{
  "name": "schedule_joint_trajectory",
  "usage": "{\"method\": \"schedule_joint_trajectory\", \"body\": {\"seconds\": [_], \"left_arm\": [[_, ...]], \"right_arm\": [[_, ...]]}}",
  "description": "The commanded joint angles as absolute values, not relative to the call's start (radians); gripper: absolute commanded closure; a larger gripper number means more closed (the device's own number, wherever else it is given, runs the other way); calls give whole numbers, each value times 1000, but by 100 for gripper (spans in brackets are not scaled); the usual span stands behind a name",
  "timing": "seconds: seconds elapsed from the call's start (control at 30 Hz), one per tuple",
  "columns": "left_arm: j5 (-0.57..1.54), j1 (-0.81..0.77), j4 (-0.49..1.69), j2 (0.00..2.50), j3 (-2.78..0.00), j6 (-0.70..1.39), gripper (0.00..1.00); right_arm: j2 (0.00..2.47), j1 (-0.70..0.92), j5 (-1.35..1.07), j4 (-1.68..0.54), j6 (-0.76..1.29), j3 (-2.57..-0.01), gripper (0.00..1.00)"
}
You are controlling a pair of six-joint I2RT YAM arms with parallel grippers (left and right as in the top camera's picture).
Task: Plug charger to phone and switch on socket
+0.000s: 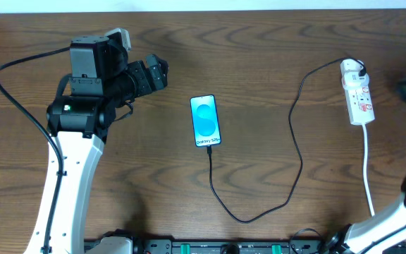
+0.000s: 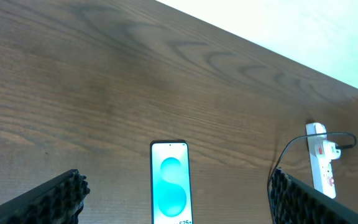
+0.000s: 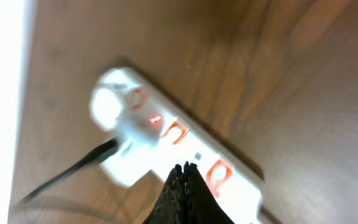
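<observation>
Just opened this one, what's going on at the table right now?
A phone lies screen-up and lit in the middle of the table. The black charger cable runs from the phone's bottom edge round to the white socket strip, where its plug sits. The right hand, shut and holding nothing, hangs close to the strip's switches, where a small red light glows. The left hand is wide open and empty, pointed toward the phone without touching it.
</observation>
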State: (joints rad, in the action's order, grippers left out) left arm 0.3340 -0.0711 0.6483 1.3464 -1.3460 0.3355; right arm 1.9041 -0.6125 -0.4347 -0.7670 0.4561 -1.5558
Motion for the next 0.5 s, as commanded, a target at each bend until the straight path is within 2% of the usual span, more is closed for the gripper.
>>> {"method": "schedule_joint_trajectory", "body": {"seconds": [0.0,0.2,0.33,0.4,0.47], "left_arm": [[327,-68,651,1346,-1348,322,4],[327,-68,651,1346,-1348,322,4],[327,-68,651,1346,-1348,322,4],[327,-68,651,1346,-1348,322,4],[327,-68,651,1346,-1348,322,4]], "right_arm": [[1720,-583,-514,-819,264,-1562,98],[1494,-422,-511,-991,-33,-1562,91],[1370,-258,-375,-1111,-133,-1562,81],[1323,-180,-313,-1166,-168,-1562,73],[1283,-99,-245,-1222,-189,-1562,48]]}}
